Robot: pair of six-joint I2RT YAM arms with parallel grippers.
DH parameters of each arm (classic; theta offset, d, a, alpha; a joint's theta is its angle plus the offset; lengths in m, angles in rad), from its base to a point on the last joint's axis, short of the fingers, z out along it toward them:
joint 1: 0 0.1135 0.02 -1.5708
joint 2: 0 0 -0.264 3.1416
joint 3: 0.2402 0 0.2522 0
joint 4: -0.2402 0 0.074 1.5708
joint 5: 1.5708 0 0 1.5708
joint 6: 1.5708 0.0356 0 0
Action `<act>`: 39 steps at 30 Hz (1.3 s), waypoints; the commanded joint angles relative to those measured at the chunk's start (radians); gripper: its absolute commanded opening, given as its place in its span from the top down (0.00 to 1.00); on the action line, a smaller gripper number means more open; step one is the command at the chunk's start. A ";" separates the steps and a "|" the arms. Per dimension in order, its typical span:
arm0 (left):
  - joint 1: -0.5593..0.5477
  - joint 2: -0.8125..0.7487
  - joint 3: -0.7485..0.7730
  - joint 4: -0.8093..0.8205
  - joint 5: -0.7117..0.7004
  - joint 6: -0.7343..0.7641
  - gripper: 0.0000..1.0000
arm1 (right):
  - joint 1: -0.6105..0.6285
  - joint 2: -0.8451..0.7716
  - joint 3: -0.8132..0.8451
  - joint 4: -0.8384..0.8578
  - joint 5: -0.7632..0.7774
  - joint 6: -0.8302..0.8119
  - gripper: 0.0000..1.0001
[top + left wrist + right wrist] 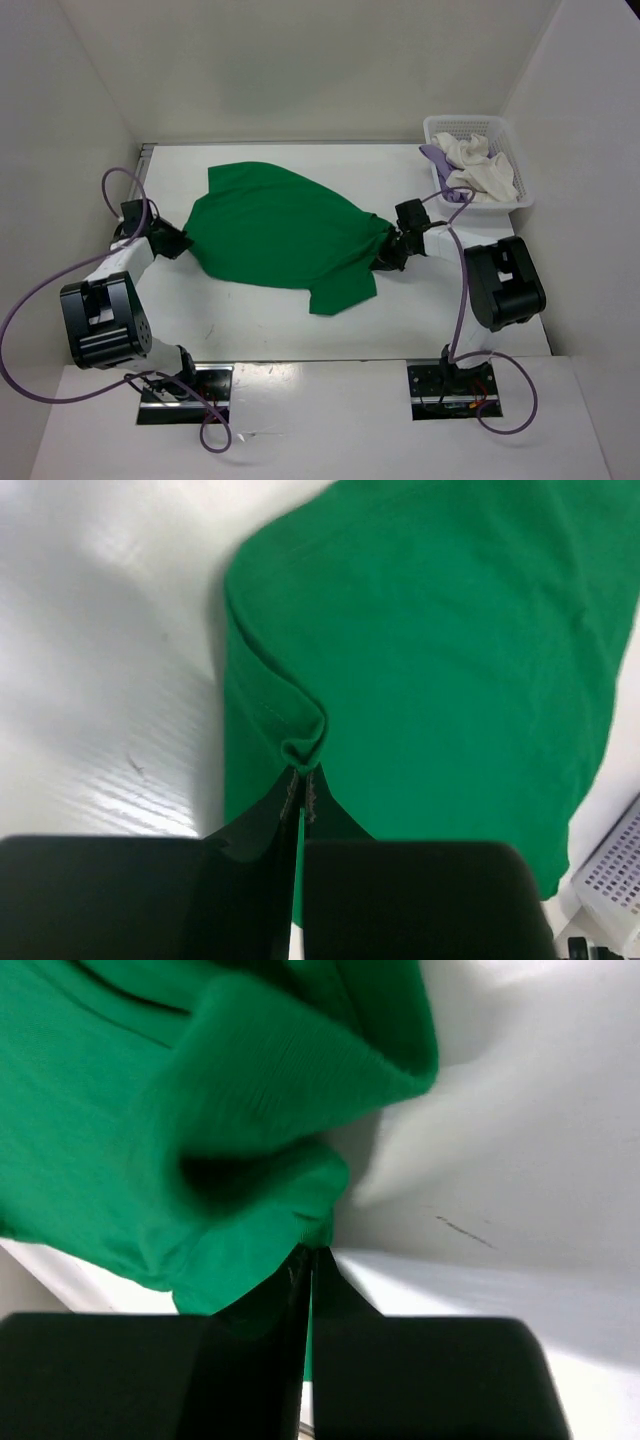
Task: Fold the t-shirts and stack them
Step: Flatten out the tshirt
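While the green t-shirt [280,230] lies rumpled between the two arms, the step in hand looks like spreading the first shirt out flat, before any fold is made. Its cloth runs from one gripper across to the other. One loose flap trails toward the near edge, on the inner side of the right gripper [388,255].

The left gripper [175,243] is clamped on the shirt's edge. In its wrist view the jaws stand together with a sliver of green between them, and the stitched hem puckers into a small loop just ahead of the fingertips. The right gripper is likewise pressed together on green cloth, but a thick, blurred bunch sits right at its tips, so I cannot tell how many layers it holds.

The white t-shirt [480,165] and the lavender t-shirt [438,160] are heaped in the lattice basket [470,123], beyond the right gripper and well apart from it, not yet taken up.

By my judgement the next move calls for both arms to draw apart with even tension, so the cloth settles smooth on the table [250,330]. The bunched right-hand hold may need a fresh grasp on a single edge first.
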 commanded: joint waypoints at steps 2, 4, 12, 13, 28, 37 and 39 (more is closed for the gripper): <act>-0.006 -0.015 0.080 0.005 0.022 0.035 1.00 | 0.048 -0.205 0.094 -0.150 0.031 -0.036 1.00; -0.006 -0.015 0.106 0.005 0.022 0.035 1.00 | 0.091 -0.293 0.157 -0.252 0.031 -0.049 1.00; -0.006 0.040 0.173 0.015 0.031 0.026 1.00 | 0.100 -0.435 0.179 -0.392 -0.113 0.002 1.00; -0.006 0.040 0.182 0.026 0.031 0.026 1.00 | 0.100 -0.435 0.179 -0.378 -0.104 0.002 1.00; -0.017 0.136 0.302 0.026 0.031 0.008 1.00 | 0.085 -0.016 0.532 -0.259 0.022 -0.147 1.00; -0.017 0.149 0.350 0.026 0.031 -0.002 1.00 | 0.145 -0.491 0.171 -0.522 -0.099 -0.138 1.00; -0.017 0.159 0.377 0.017 0.020 -0.002 1.00 | 0.145 -0.516 0.209 -0.567 -0.100 -0.138 1.00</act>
